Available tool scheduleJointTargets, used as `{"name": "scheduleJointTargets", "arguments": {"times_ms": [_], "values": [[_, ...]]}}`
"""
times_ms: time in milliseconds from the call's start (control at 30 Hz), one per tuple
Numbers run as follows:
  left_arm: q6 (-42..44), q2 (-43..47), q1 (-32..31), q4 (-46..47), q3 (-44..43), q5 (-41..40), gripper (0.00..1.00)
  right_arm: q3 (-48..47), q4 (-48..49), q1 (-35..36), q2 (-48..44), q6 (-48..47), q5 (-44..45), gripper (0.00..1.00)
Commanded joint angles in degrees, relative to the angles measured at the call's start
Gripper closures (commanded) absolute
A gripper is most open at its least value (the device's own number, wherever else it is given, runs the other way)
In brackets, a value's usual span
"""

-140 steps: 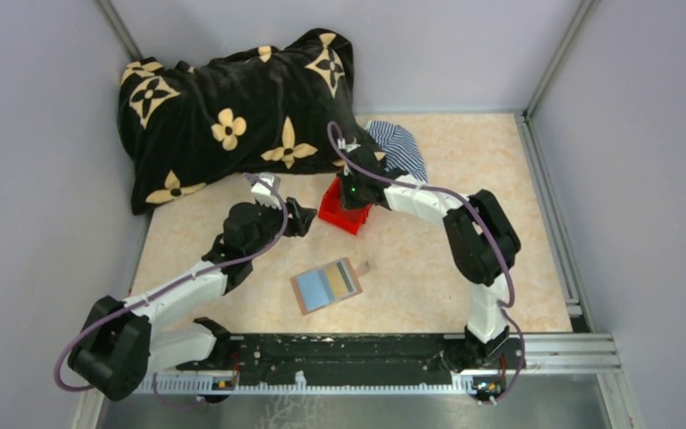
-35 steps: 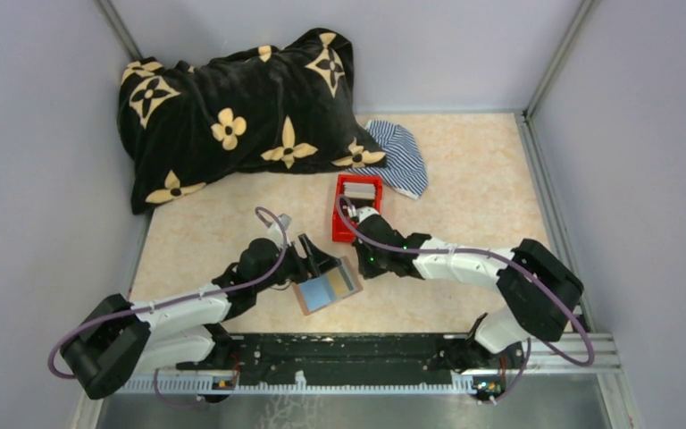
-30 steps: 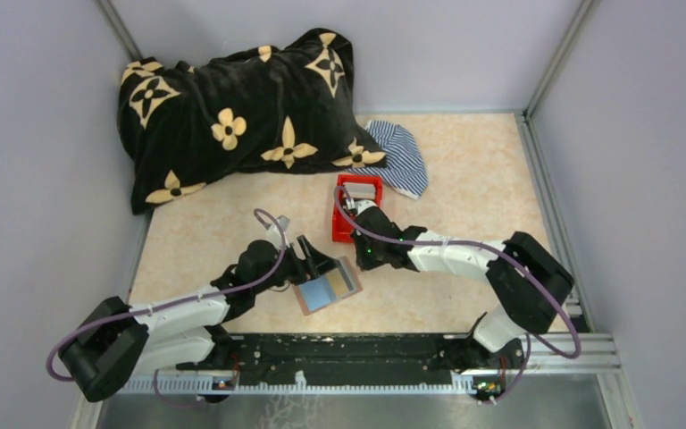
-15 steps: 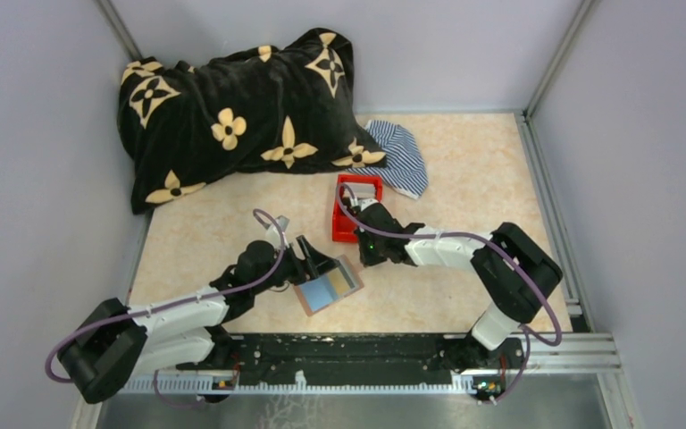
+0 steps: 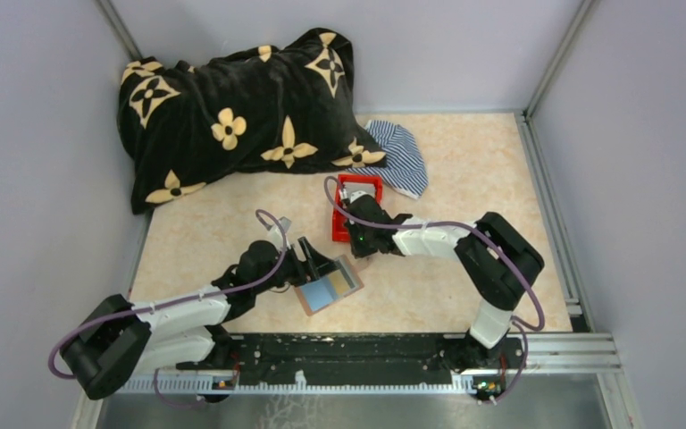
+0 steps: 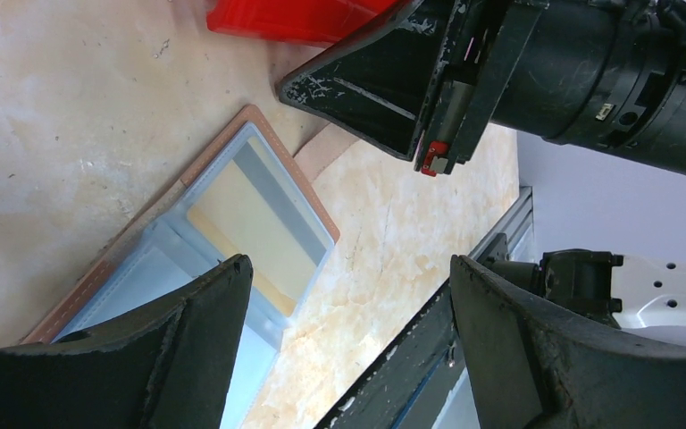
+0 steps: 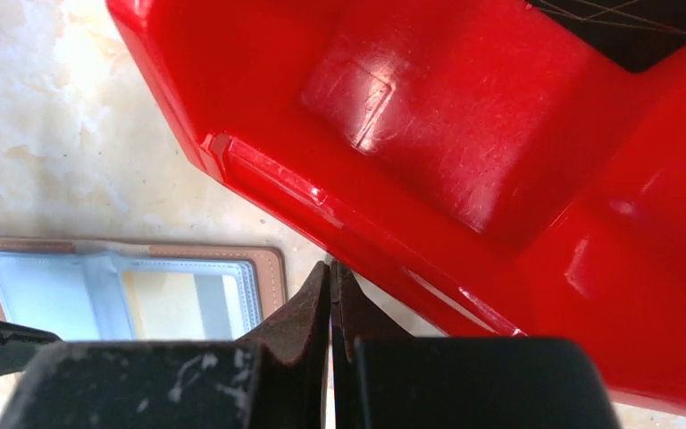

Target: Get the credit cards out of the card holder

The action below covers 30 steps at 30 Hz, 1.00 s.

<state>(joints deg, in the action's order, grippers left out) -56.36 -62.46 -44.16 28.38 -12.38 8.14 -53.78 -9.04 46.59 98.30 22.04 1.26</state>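
Note:
The card holder (image 5: 327, 285) lies open and flat on the table in front of the arms, its brown leather rim (image 7: 272, 268) showing around clear slots. Inside it are a light blue lining (image 5: 313, 291) and a yellow credit card with a grey stripe (image 6: 248, 225). My left gripper (image 6: 350, 308) hovers open just over the holder's far left edge, with nothing between its fingers. My right gripper (image 7: 332, 270) is shut, its tips on the table between the holder's right end and the red box (image 7: 500, 134). The holder's tan tab (image 6: 329, 147) runs under those tips.
The red open-top box (image 5: 358, 202) stands just behind the holder. A black pillow with cream flowers (image 5: 232, 112) fills the back left. A striped cloth (image 5: 402, 156) lies behind the box. A black rail (image 5: 339, 353) runs along the near edge.
My right arm has swung left and back, bringing its shut gripper from the holder's right side to the gap by the red box. The left arm and the holder stay put.

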Motion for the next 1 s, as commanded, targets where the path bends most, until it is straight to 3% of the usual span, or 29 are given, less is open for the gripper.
{"name": "scheduleJointTargets", "arguments": {"times_ms": [0,367,967], "values": [[0.21,-0.12,-0.40,1.59,0.31,0.18,0.13,0.30,0.25,-0.18,1.98,-1.04,0.58,1.00],[0.29,-0.14,-0.40,2.05,0.24,-0.54,0.12,10.62,-1.82,1.05,-8.74,0.97,-0.59,1.00],[-2.95,-4.34,-0.39,1.89,-1.20,3.84,0.11,7.91,-6.98,5.09,-17.19,3.67,1.28,1.00]]}}
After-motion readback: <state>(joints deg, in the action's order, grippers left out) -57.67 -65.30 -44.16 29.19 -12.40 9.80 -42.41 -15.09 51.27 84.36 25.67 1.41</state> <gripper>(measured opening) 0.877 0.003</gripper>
